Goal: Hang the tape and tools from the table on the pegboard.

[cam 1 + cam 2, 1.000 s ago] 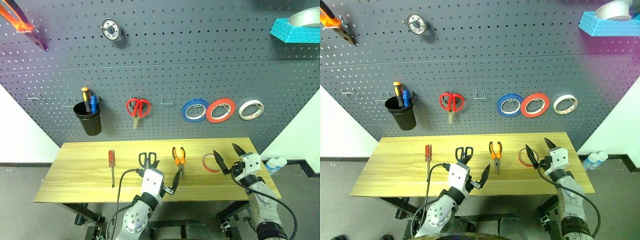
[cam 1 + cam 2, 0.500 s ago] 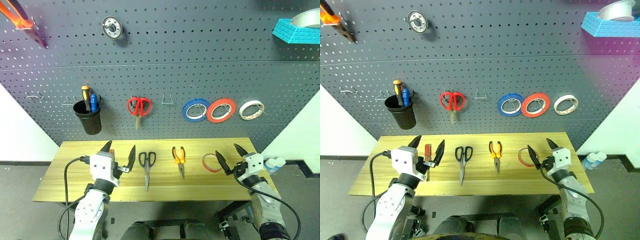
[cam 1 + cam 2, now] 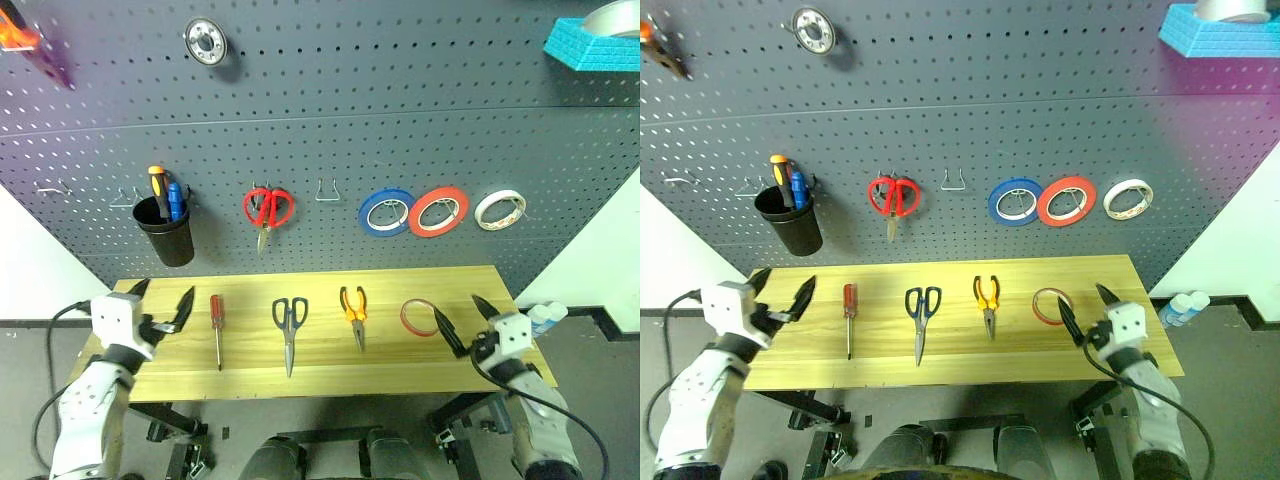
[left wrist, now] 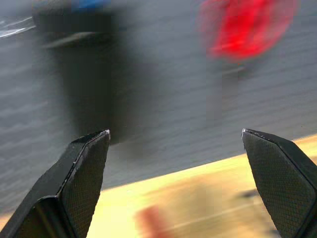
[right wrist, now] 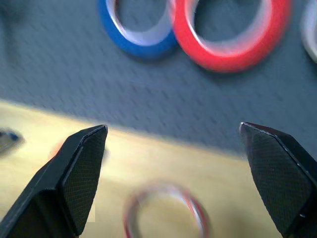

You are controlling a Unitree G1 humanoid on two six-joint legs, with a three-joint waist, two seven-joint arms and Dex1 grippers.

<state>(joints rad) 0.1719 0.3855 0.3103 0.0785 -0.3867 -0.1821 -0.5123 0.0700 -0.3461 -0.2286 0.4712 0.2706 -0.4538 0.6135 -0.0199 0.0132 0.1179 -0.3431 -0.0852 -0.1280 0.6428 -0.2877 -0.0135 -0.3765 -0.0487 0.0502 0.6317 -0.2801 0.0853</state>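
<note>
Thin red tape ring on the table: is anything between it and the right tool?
Nothing visible. The thin red tape ring lies flat on the table, just ahead of the open right tool, with bare wood between them. The pliers lie apart, further left.

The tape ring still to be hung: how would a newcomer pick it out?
Find the light wooden table under the dark pegboard. The tape lies flat at its right end, beside the orange-handled pliers. It is thin and red, unlike the wider rolls hanging above.

Light yellow wood table, dark grey hole-dotted pegboard, red tape, orange-handled pliers.
</note>
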